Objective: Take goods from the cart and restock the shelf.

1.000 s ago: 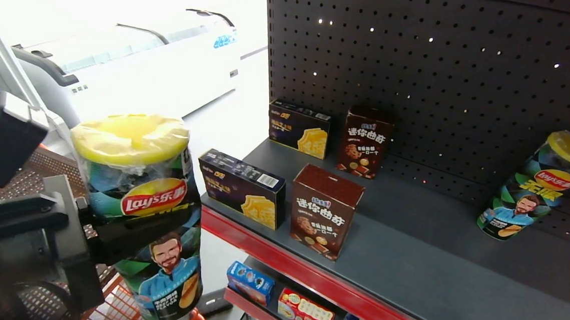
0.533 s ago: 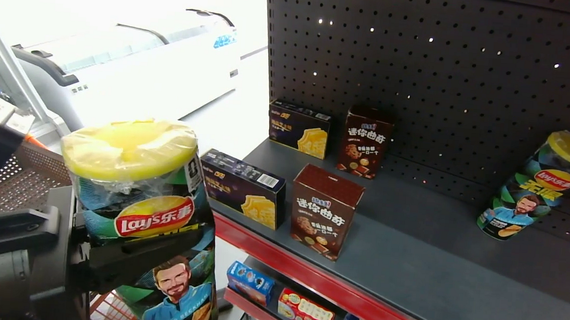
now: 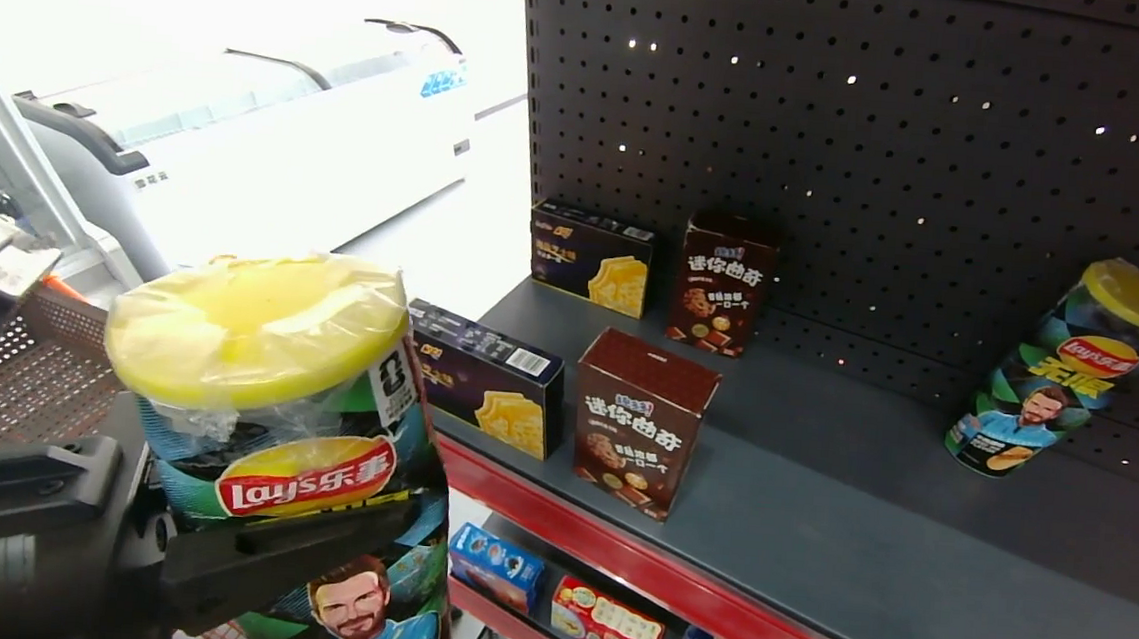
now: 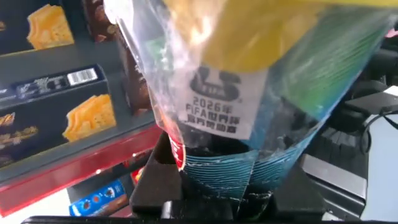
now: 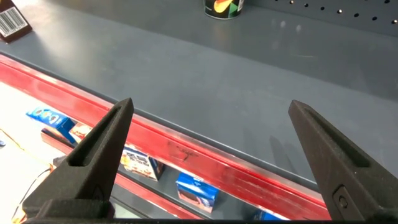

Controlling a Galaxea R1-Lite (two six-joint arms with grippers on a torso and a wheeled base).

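My left claw (image 3: 293, 541) clamped round chip canister (image 3: 272, 419), upright, beside shelf (image 3: 816, 517), off its front edge. My right claw (image 5: 211, 106) spread wide, empty, over bare shelf stretch.

Risks:
- loose plastic wrap under fingers, canister may slip
- swinging in low clips red lip (image 3: 613, 553) or knocks brown box (image 3: 643, 420)
- tall canister may topple on release
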